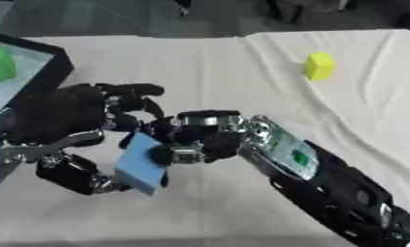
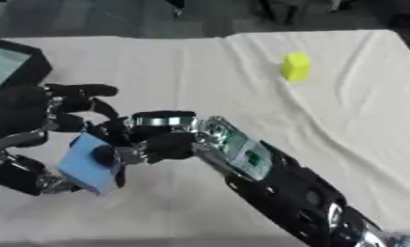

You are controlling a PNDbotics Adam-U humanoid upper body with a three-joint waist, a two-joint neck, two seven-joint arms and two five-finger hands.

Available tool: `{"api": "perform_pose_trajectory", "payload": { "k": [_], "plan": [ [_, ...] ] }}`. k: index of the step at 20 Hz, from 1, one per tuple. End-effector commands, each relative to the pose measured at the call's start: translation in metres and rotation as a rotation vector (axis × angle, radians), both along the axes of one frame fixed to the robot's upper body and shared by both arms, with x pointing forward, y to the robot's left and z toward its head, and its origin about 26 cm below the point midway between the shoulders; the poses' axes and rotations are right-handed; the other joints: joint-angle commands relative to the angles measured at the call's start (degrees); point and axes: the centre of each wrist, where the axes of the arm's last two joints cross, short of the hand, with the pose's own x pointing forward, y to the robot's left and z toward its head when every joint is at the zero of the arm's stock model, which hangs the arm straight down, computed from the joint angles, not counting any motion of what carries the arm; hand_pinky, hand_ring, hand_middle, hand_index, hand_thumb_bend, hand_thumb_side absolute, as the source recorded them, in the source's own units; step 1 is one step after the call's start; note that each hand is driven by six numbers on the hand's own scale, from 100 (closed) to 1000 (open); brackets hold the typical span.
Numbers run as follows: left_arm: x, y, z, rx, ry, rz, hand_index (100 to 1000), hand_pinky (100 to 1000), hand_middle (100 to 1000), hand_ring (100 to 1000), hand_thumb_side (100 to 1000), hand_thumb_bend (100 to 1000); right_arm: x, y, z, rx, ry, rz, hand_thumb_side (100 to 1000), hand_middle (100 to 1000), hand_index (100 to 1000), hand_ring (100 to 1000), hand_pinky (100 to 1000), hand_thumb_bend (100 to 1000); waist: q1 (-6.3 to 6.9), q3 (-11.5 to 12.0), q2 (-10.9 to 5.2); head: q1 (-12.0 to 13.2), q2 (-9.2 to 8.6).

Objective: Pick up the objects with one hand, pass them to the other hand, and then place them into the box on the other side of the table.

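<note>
Near the table's left side, the flat blue block (image 1: 143, 164) sits between both hands: the right hand (image 1: 199, 142) has its fingers curled onto it, while the left hand (image 1: 69, 118) curls beside it. If either lets go too early, it could drop short of the black box (image 1: 47, 72) at far left.

Both views come from the robot's head, side by side, looking steeply down and forward across the table (image 1: 199, 62) covered in a pale cloth. They sit close above the work, so the two hands meeting at lower left fill much of each picture. The far edge of the table and a strip of dark floor run along the top. The views share nearly everything; the right eye view is shifted, so the box (image 1: 47, 62) at the left edge is cut shorter there, and the yellow block (image 2: 295, 66) lies further left.
</note>
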Motion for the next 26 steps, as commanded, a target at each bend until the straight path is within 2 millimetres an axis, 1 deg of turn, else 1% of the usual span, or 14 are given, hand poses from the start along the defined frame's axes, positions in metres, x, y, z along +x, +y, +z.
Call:
{"api": "perform_pose_trajectory", "payload": {
  "k": [1,4,6,7,8,9,10,11,15,17,21,24,26],
  "plan": [
    [-0.006,-0.006,0.0,-0.013,-0.01,-0.039,529,748,911,1000,258,343,0.002,-0.001,0.013,0.023,-0.036,-0.013,512,393,920,719,503,100,0.18,0.0,-0.65,0.0,-0.14],
    [-0.007,-0.008,-0.001,-0.017,0.017,-0.063,566,750,932,1000,282,330,0.001,-0.002,0.013,0.022,-0.034,-0.015,512,392,920,719,503,100,0.19,-0.1,-0.66,-0.1,-0.14],
    [-0.007,-0.008,-0.003,-0.009,0.05,-0.095,623,755,955,1000,331,355,0.001,-0.002,0.013,0.022,-0.033,-0.016,513,391,919,718,502,100,0.2,-0.1,-0.66,-0.1,-0.14],
    [-0.008,-0.009,-0.004,0.0,0.067,-0.112,687,759,968,1000,368,391,0.001,-0.002,0.013,0.022,-0.032,-0.016,513,390,919,718,502,100,0.21,-0.1,-0.66,-0.1,-0.14],
    [-0.008,-0.008,-0.004,0.012,0.082,-0.127,713,765,974,1000,416,445,0.001,-0.003,0.013,0.022,-0.031,-0.017,513,390,919,718,502,100,0.21,-0.2,-0.66,-0.1,-0.14],
    [-0.008,-0.008,-0.004,0.028,0.095,-0.14,761,779,985,1000,460,500,0.001,-0.003,0.012,0.022,-0.031,-0.018,513,389,919,717,501,100,0.21,-0.2,-0.66,-0.1,-0.14],
    [-0.007,-0.008,-0.003,0.045,0.104,-0.152,781,781,986,1000,470,517,0.001,-0.003,0.012,0.022,-0.029,-0.019,513,389,919,717,502,100,0.21,-0.1,-0.66,-0.1,-0.14],
    [-0.007,-0.007,-0.002,0.063,0.11,-0.162,857,798,997,1000,538,598,0.001,-0.003,0.012,0.022,-0.029,-0.019,513,389,918,717,501,100,0.21,-0.1,-0.67,-0.1,-0.14],
    [-0.005,-0.004,0.003,0.114,0.11,-0.192,921,817,1000,1000,593,696,0.001,-0.003,0.011,0.022,-0.028,-0.02,513,388,918,717,501,100,0.2,-0.1,-0.69,-0.1,-0.14],
    [-0.005,-0.002,0.005,0.121,0.111,-0.197,926,817,1000,1000,601,708,0.001,-0.004,0.011,0.021,-0.028,-0.021,513,388,918,717,500,100,0.19,-0.1,-0.7,-0.2,-0.14],
    [-0.004,0.0,0.007,0.088,0.123,-0.201,916,807,1000,1000,597,690,0.001,-0.004,0.01,0.02,-0.026,-0.024,514,387,917,716,497,100,0.15,0.0,-0.69,-0.2,-0.14],
    [-0.004,-0.001,0.007,0.045,0.139,-0.201,879,785,992,1000,598,642,0.001,-0.004,0.01,0.02,-0.024,-0.025,514,389,915,716,494,100,0.12,0.0,-0.68,-0.2,-0.14],
    [-0.004,-0.002,0.007,0.004,0.153,-0.193,848,770,985,1000,592,582,0.001,-0.004,0.009,0.02,-0.023,-0.026,514,389,915,716,493,100,0.11,0.0,-0.68,-0.2,-0.14]
  ]
}}
